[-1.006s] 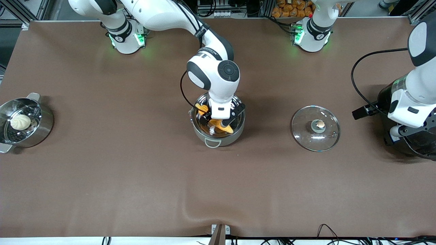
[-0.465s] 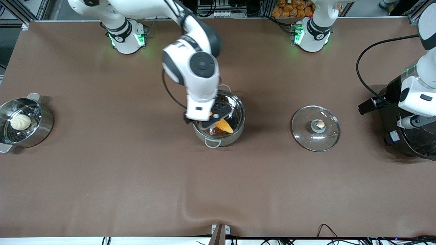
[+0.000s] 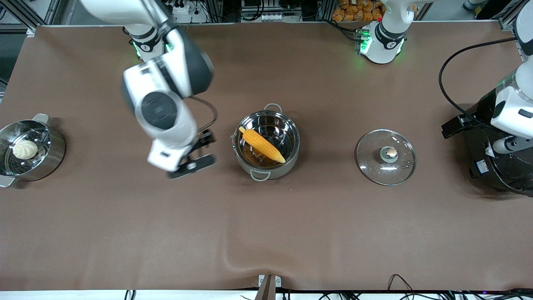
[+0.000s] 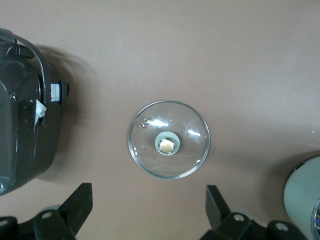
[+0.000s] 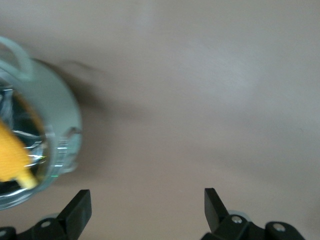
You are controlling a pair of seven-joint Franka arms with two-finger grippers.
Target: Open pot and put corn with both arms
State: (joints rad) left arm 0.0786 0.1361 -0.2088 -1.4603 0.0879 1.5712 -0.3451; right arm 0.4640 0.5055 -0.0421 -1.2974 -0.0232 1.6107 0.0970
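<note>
corn (image 3: 262,145) in pot (image 3: 266,166); lid (image 3: 386,157) off | right gripper (image 3: 195,151) wide | left gripper (image 4: 150,212) apparently wide

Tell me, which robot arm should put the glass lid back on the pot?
Probably the left. Its open left gripper hangs right over the lid, which lies beside the pot holding the corn. The open right gripper is over bare table past the pot.

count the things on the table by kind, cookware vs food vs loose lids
Cookware: 3 - round shiny steel pot, steel steamer pot, big black rice cooker
Food: 2 - yellow-orange corn cob lying in the shiny pot, white bun in the steamer
Loose lids: 1 - clear glass lid with coppery knob, flat on the table
Total: 6
</note>
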